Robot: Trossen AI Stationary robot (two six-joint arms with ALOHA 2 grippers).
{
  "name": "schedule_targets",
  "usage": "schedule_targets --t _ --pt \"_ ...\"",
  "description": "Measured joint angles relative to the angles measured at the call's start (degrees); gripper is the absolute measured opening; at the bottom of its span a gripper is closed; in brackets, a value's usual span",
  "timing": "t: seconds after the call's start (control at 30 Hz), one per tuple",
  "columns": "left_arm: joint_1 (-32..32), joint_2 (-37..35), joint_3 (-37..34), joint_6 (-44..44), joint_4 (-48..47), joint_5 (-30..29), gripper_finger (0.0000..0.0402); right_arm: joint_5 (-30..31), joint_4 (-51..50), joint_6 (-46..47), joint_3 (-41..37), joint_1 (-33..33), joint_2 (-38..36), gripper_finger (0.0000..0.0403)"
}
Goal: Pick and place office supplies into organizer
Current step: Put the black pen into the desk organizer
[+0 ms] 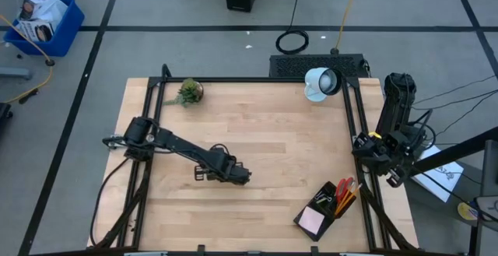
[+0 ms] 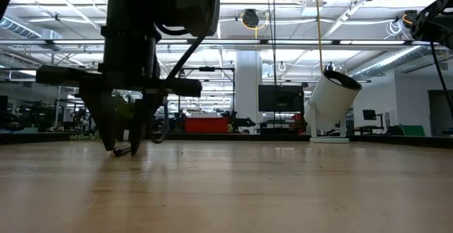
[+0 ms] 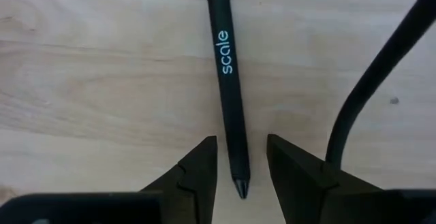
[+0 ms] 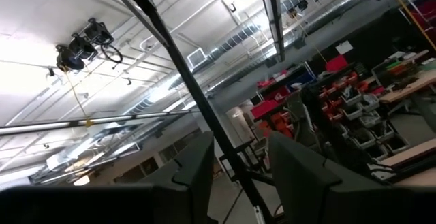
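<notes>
Matte black pen (image 3: 228, 88) printed "scale" lay on pale wood-grain table (image 1: 272, 163), its tip between the left gripper's (image 3: 242, 163) parted fingers, ungrasped. Black organizer (image 1: 328, 205) held pink pad (image 1: 313, 220), scissors (image 1: 343, 187), pencils (image 1: 352, 196). Right gripper (image 4: 238, 156) waited open.

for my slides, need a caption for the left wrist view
Left gripper open astride the tip of a black pen lying on the wooden table.

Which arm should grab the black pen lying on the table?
Left. The left gripper already sits low with open fingers straddling the black pen; the right gripper waits raised above the table's right side.
</notes>
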Motion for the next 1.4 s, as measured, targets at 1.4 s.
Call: schedule_targets --t 1.4 --pt "0.0 1.1 -0.2 3.8 11.4 -5.1 0.0022 14.9 1.2 -4.0 0.0 -2.6 -0.6 0.013"
